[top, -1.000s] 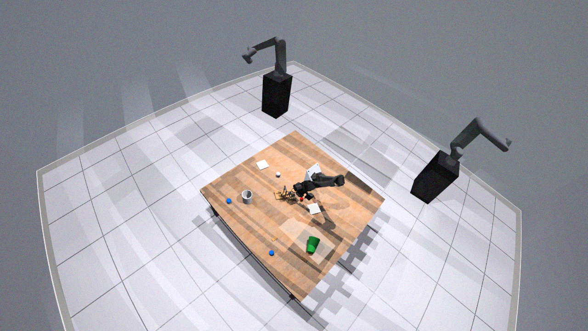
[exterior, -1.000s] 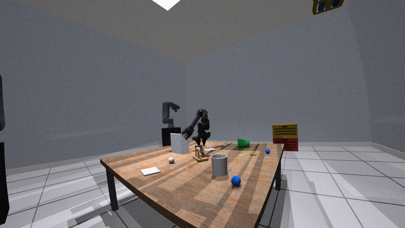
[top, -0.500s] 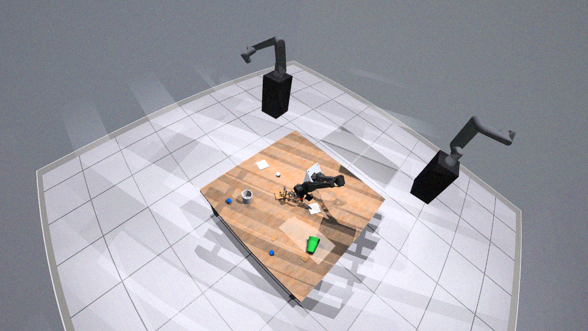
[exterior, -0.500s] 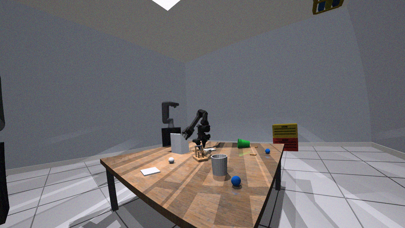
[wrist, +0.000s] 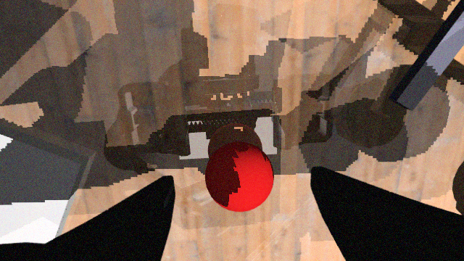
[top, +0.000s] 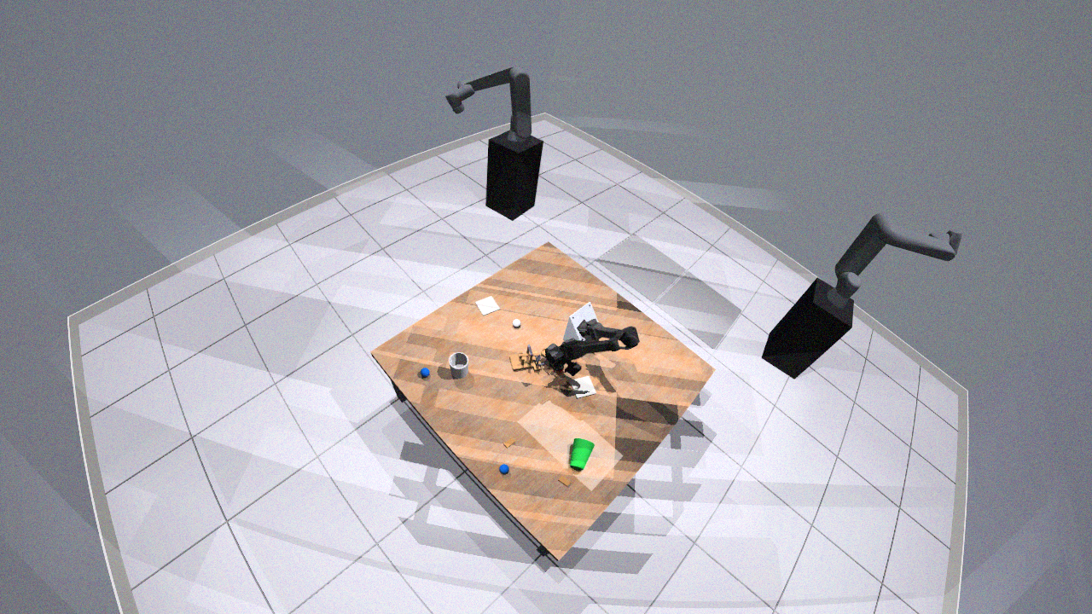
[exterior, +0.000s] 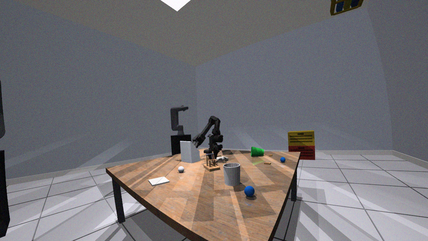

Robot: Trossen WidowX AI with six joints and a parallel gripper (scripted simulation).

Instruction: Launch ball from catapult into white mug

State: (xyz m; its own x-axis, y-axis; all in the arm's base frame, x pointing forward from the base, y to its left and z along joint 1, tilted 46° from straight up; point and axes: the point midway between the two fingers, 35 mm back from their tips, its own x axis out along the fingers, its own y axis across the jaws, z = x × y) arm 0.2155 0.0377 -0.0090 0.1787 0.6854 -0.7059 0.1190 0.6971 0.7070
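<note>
A red ball lies on the table between the two black fingertips in the wrist view, with space on both sides. My gripper is open around or just above it; its exact height is hard to tell. The ball is hidden in the top and exterior views. The small wooden catapult stands beside the gripper, on the side towards the mug. A grey-blue bar, seemingly part of the catapult, shows at the upper right of the wrist view. The white mug looks greyish and stands upright beyond the catapult.
A white box-like block stands near the arm. A white ball and a white tile lie to one side. A blue ball lies near the mug. A green cup lies tipped over.
</note>
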